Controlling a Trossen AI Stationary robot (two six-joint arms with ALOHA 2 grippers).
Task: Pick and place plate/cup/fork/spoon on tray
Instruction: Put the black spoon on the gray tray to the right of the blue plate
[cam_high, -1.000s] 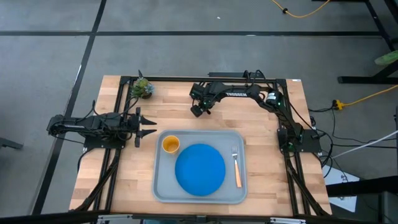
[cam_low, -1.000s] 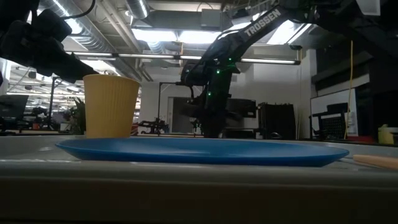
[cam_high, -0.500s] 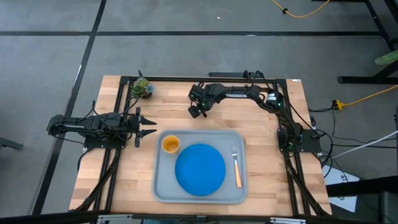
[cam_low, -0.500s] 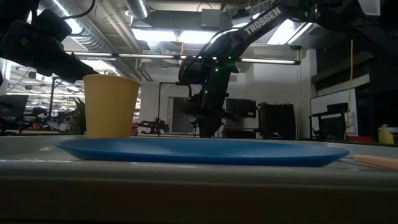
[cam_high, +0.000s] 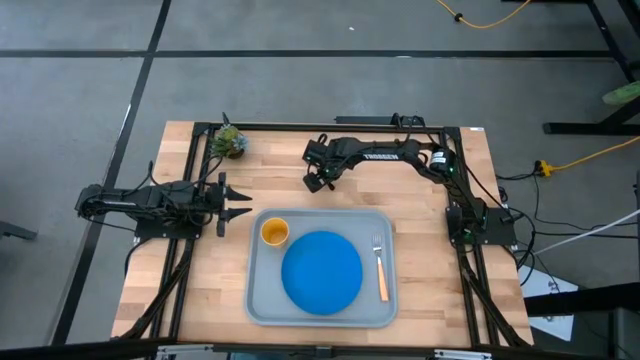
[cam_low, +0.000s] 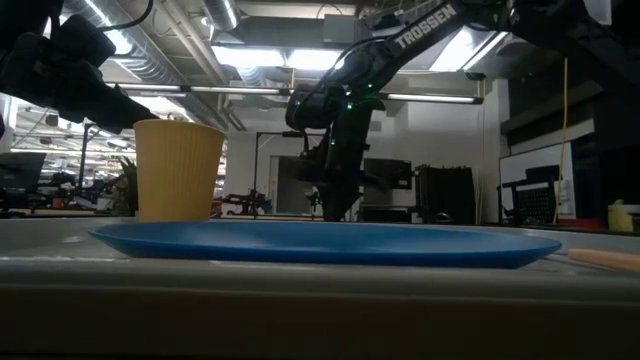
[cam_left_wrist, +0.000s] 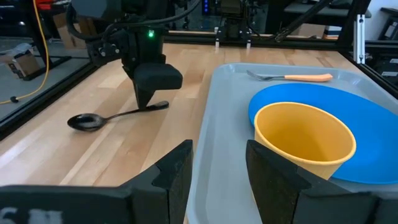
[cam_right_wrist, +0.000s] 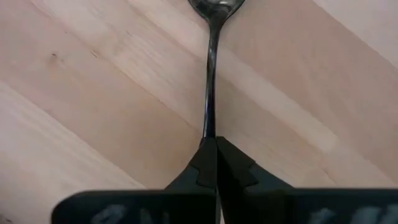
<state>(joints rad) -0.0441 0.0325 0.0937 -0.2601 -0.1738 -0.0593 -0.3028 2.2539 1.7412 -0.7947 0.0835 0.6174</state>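
Right hand (cam_right_wrist: 210, 163) shut just above spoon (cam_right_wrist: 210, 81) handle end, spoon lying on bench (cam_high: 440, 290) behind tray (cam_high: 262, 300) | left hand (cam_high: 243, 203) fingers apart, waiting just left of tray | cup (cam_high: 274, 232), plate (cam_high: 322, 272), fork (cam_high: 380, 268) on tray | small plant (cam_high: 229, 141) at far left corner

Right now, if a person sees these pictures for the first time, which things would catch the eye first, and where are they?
First comes the bright blue plate in the middle of the grey-blue tray, with the orange-yellow cup in one tray corner and the fork along the opposite side. Beyond the tray, the right gripper is low over the bare wooden table, shut just above the handle of the dark spoon. The left gripper waits open beside the tray.
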